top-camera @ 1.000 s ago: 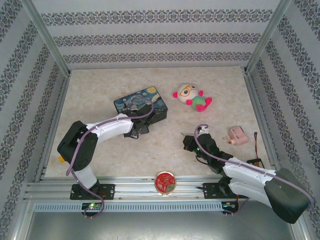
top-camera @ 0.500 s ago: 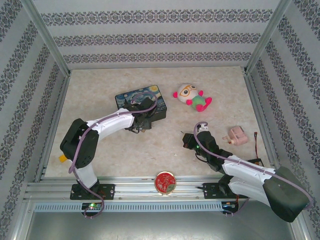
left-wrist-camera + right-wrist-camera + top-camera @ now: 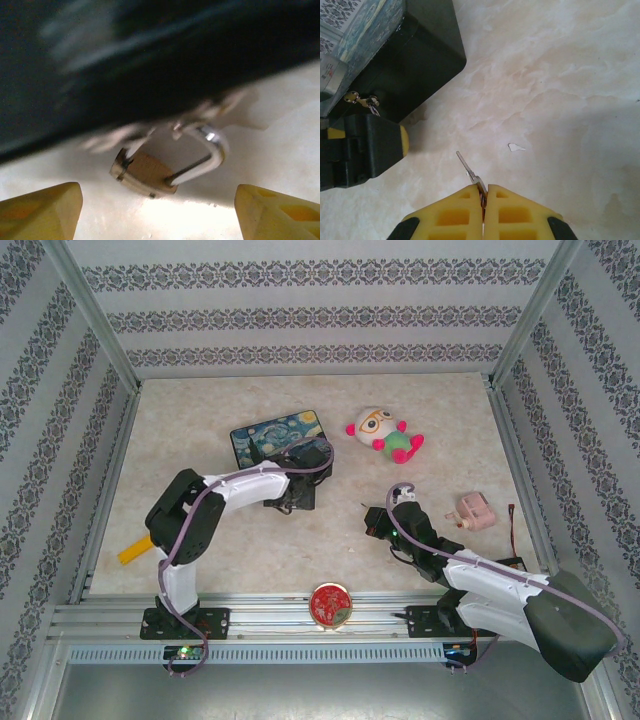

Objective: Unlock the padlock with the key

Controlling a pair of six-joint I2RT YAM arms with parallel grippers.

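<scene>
From above, at the far left near the front edge, I see a yellow stick (image 3: pixel 133 552) lying flat on the marbled beige tabletop (image 3: pixel 450 420). To its right, my left arm reaches toward a dark rectangular tin box painted with a starry night sky (image 3: pixel 265 435), which sits left of centre.

The left tool (image 3: pixel 300 492) is at the near side of that box. In the left wrist view, the left tool (image 3: pixel 159 212) stands wide, with one yellow fingertip (image 3: pixel 42 212) in each lower corner of the picture. Between and just beyond them is the tiny brass-bodied padlock with a thin silvery shackle (image 3: pixel 145 172). It lies tilted against the foot of the box, body to the left and shackle to the right. The shackle meets a blurred silvery fitting (image 3: pixel 150 131) on the box. I cannot tell whether the shackle is closed. The fingertips do not touch the padlock.

Near the middle of the front edge sits a red round disc (image 3: pixel 330 604). Farther back, right of the box, lies a plush toy in white, pink and green (image 3: pixel 385 433).

Right of centre, the right tool (image 3: pixel 378 522) is low over the tabletop, well apart from the box. In its wrist view, the right tool (image 3: pixel 483 200) is pinched tight on a small silvery key (image 3: pixel 467 167). The key's blade points toward the box.

At the right lies a small pink object (image 3: pixel 475 510).
</scene>
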